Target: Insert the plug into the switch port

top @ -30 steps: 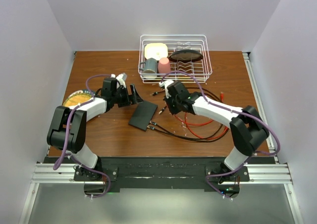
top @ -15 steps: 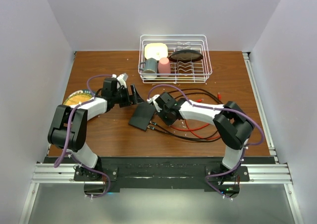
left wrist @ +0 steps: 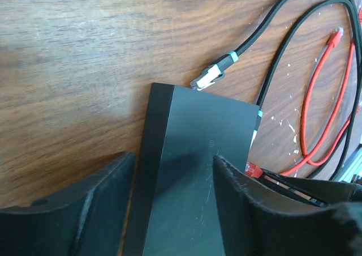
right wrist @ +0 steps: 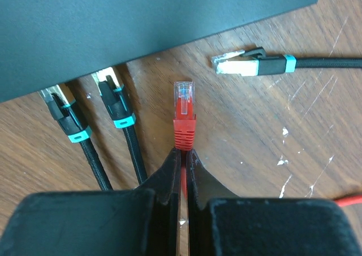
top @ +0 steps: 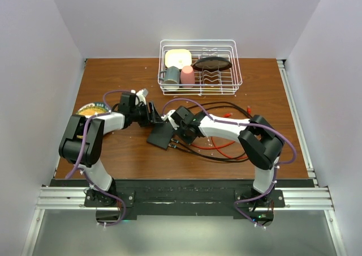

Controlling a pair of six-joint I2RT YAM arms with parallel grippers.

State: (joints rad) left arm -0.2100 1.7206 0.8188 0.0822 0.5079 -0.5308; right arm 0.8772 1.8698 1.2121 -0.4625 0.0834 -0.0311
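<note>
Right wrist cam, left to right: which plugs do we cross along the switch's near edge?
left black plug → second black plug → red plug, pinched in the right gripper → loose black plug

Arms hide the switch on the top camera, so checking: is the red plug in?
Observer: No. Right wrist shows the red plug pointing at the switch edge but short of it, bare table between.
Operator: Neighbours?
Observer: Two black plugs sit in that edge, to the red plug's left in that view.
Operator: Left arm?
Observer: Left wrist shows the left gripper open over the switch; contact unclear.
</note>
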